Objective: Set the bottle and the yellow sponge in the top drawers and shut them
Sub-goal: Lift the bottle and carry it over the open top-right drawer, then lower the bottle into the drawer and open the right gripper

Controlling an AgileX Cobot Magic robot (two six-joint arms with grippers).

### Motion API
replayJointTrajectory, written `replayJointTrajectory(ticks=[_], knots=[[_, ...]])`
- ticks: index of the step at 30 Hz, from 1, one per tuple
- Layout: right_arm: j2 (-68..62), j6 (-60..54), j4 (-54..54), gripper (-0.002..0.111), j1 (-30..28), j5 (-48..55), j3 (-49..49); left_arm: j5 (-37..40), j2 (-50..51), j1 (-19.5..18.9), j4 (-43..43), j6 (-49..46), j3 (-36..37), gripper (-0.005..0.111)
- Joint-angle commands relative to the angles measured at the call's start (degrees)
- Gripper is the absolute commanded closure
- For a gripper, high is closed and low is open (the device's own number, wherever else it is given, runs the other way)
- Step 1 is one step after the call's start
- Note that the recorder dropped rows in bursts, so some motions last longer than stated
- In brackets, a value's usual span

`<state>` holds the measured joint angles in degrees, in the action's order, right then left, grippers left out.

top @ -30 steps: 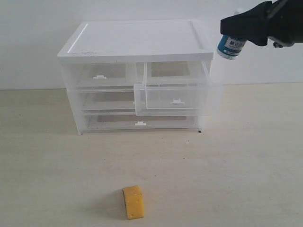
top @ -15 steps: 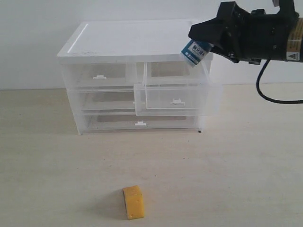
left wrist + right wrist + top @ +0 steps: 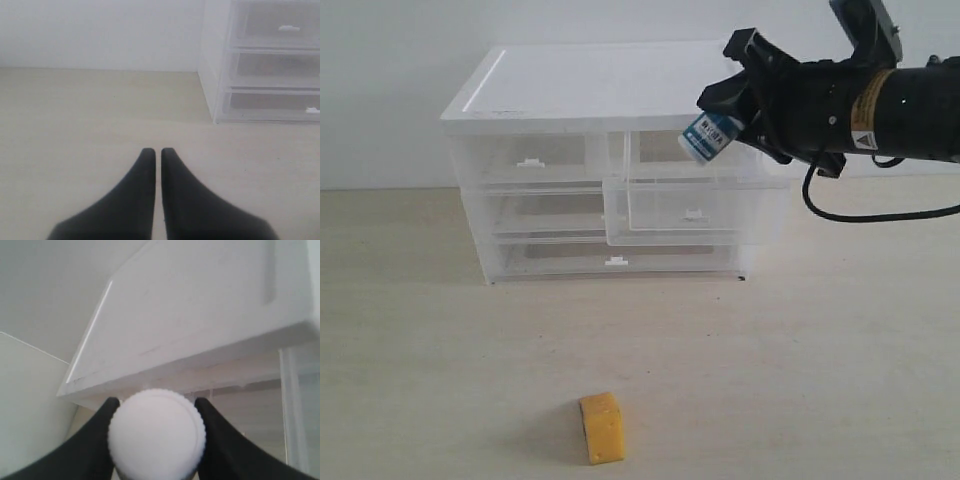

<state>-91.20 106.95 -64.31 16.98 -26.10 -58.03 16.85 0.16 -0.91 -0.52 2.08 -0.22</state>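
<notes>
The left gripper (image 3: 156,152) sits clenched and empty. The small orange-yellow foam sponge (image 3: 602,427) lies on the table (image 3: 840,350). The right gripper (image 3: 725,105) clamps the white, blue-labelled plastic pill bottle (image 3: 710,136), tilted above the pulled-out translucent top drawer (image 3: 690,210). Released here, it may clip the rim and bounce out.

Bottle (image 3: 710,136) over right top drawer (image 3: 660,208)

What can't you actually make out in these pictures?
Label text on the bottle: too small in exterior view.
Its body: right wrist view shows only the cap.
The left gripper: outside the exterior view.
Inside the open drawer: blurred by translucent walls, exterior view.
</notes>
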Motion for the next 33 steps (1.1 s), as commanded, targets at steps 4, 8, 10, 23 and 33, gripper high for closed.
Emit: replayJointTrajectory(ticks=[4, 8, 10, 23, 33], knots=[[-1.38, 2.24, 6.22, 0.108, 2.95, 5.27, -0.39, -0.49, -0.16, -0.17, -0.6, -0.2, 0.22, 0.102], [-1.38, 2.61, 7.05, 0.108, 2.95, 6.24, -0.39, -0.49, -0.16, -0.17, -0.6, -0.2, 0.22, 0.102], [-1.38, 2.89, 7.8, 0.108, 2.95, 6.63, -0.39, -0.49, -0.16, -0.17, -0.6, -0.2, 0.22, 0.102], [-1.38, 3.17, 8.29, 0.038, 2.95, 5.28, -0.39, -0.61, -0.16, -0.17, -0.6, -0.2, 0.22, 0.102], [-0.35, -3.19, 8.09, 0.037, 2.95, 0.0, -0.39, -0.61, -0.16, -0.17, -0.6, -0.2, 0.22, 0.102]])
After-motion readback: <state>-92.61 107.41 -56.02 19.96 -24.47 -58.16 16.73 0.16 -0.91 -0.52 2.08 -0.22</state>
